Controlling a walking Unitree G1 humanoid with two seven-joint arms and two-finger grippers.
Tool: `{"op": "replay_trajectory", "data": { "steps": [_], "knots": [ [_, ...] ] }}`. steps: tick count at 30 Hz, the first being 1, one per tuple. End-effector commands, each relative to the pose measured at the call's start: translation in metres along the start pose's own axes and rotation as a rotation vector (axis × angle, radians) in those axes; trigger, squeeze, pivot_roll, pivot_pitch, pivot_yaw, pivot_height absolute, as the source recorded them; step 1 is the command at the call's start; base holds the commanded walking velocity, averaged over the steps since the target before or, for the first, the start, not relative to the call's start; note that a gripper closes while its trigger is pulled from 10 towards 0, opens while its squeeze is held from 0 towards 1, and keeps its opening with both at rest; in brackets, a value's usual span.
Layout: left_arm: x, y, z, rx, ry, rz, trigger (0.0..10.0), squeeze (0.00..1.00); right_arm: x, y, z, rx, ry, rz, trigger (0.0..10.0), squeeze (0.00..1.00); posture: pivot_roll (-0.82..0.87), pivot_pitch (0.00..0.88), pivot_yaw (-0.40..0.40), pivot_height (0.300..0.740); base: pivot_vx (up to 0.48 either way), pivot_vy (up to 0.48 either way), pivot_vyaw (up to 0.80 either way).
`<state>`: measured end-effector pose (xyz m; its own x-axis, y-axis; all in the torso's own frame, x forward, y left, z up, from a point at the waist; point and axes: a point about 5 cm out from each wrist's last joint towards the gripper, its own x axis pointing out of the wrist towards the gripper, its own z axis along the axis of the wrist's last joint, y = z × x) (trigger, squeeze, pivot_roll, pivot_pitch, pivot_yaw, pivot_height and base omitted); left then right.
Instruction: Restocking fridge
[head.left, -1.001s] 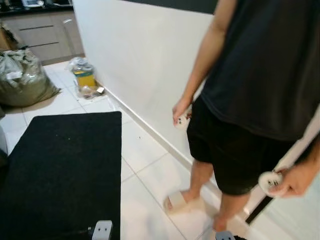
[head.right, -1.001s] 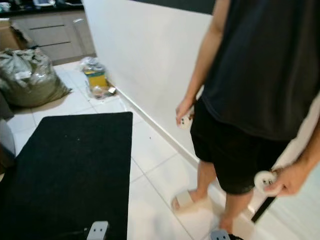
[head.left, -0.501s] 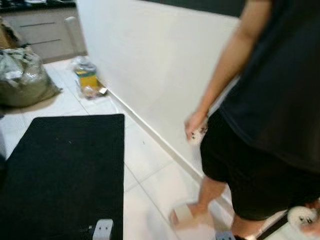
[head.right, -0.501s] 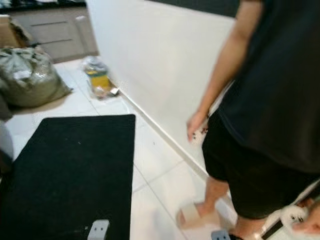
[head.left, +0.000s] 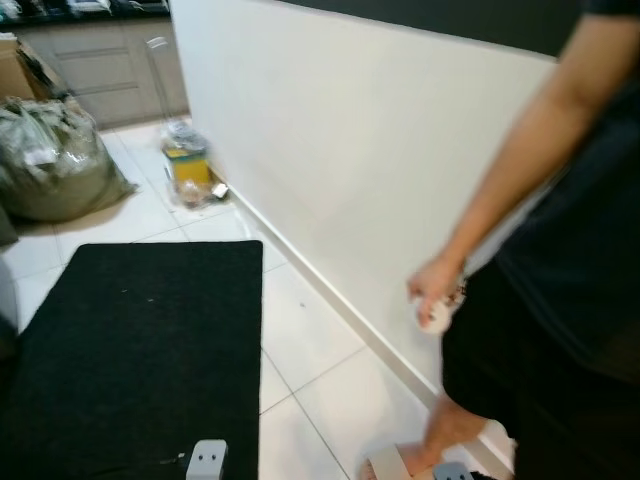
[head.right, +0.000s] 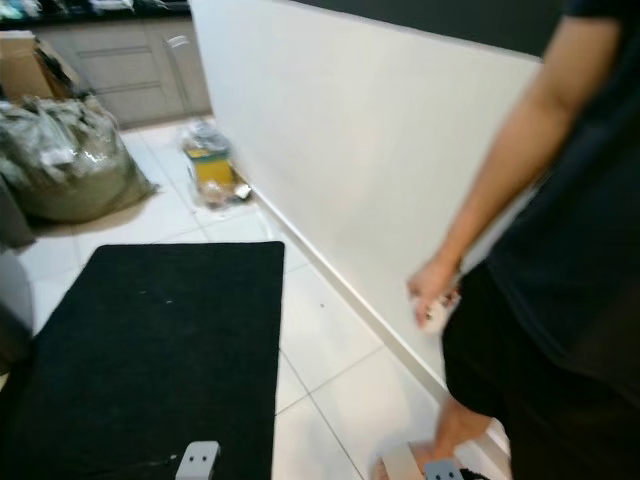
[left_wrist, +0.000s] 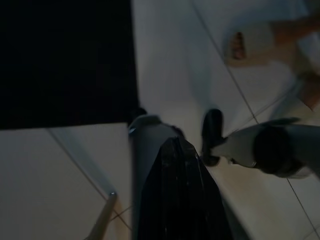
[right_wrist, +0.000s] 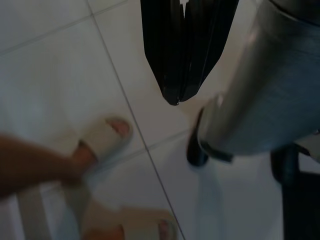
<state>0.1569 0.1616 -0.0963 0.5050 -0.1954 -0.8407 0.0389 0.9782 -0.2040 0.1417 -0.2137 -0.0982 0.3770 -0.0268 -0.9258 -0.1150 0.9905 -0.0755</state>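
Both arms hang idle at my sides over white floor tiles. My left gripper (left_wrist: 175, 150) points down at the tiles with its black fingers pressed together and nothing in them. My right gripper (right_wrist: 175, 97) also hangs shut and empty, above the tiles near a person's sandalled feet (right_wrist: 102, 140). No fridge or stock items can be seen.
A person (head.left: 560, 300) in dark clothes stands close at my right by a white wall (head.left: 350, 150), holding a small white controller (head.left: 435, 315). A black mat (head.left: 130, 360) lies ahead on the left. A grey bag (head.left: 50, 160), a yellow container in plastic (head.left: 185, 165) and cabinets (head.left: 100, 65) stand further off.
The whole view has swung to the left, so the person has slid toward the right edge. The mat and the wall now sit more to the right. Both arms still hang.
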Motion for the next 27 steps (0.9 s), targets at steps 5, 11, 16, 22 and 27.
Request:
{"op": "replay_trajectory", "data": {
  "steps": [5,11,16,22,27],
  "knots": [
    [-0.001,0.002,-0.003,0.004,0.020,0.024,10.0,0.00,0.000,0.002,-0.004,0.002,0.003,0.011,10.0,0.00,-0.01,0.016,-0.006,0.740,0.000,0.000,0.76],
    [-0.001,0.002,-0.005,0.015,0.026,0.012,10.0,0.00,-0.001,0.002,-0.009,0.007,0.011,0.016,10.0,0.00,-0.02,0.022,0.005,0.740,0.000,0.000,0.76],
    [-0.001,0.002,-0.005,0.030,0.029,0.008,10.0,0.00,-0.001,0.004,-0.016,0.013,0.023,0.023,10.0,0.00,-0.02,0.027,0.014,0.740,0.000,0.000,0.75],
    [-0.001,0.002,-0.004,0.039,0.030,0.008,10.0,0.00,-0.001,0.005,-0.016,0.020,0.022,0.025,10.0,0.00,-0.03,0.028,0.019,0.740,0.000,0.000,0.75],
    [-0.001,0.001,-0.004,0.048,0.030,0.006,10.0,0.00,-0.001,0.003,-0.013,0.010,0.013,0.005,10.0,0.00,-0.03,0.028,0.020,0.740,0.000,0.000,0.60]
  ]
}}
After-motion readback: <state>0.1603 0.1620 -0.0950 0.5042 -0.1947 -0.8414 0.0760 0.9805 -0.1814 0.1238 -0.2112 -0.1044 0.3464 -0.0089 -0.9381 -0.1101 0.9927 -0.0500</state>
